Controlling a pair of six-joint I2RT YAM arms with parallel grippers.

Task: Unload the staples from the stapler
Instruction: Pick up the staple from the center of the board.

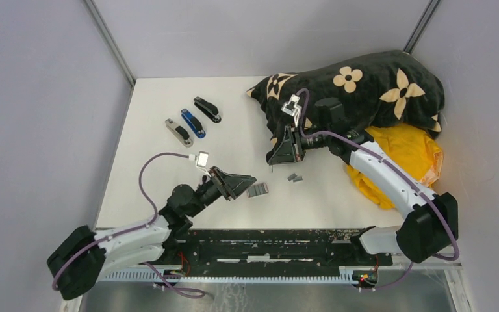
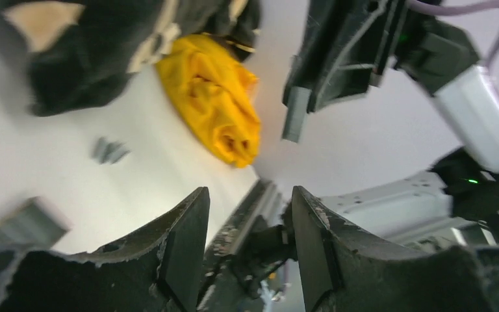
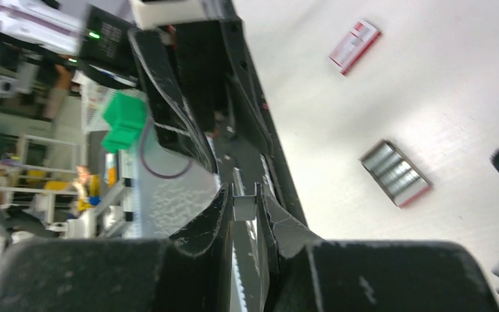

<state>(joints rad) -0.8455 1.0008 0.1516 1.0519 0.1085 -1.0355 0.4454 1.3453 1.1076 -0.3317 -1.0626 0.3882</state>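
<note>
The right gripper [image 3: 245, 198] is clenched on one staple strip [image 2: 295, 116]; the left gripper [image 2: 249, 198] is spread and empty. Two loose strips [image 1: 294, 177] are seen on the table [image 1: 234, 110] near one staple tray [image 1: 257, 189], three staplers [image 1: 193, 123] well apart.

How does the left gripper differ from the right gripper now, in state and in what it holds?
The left gripper is open, fingers apart; the right gripper is shut. The left gripper holds nothing; the right gripper pinches a staple strip. In the top view the left gripper is beside the tray of staples, the right gripper by the black cloth. Both are black and two-fingered.
</note>
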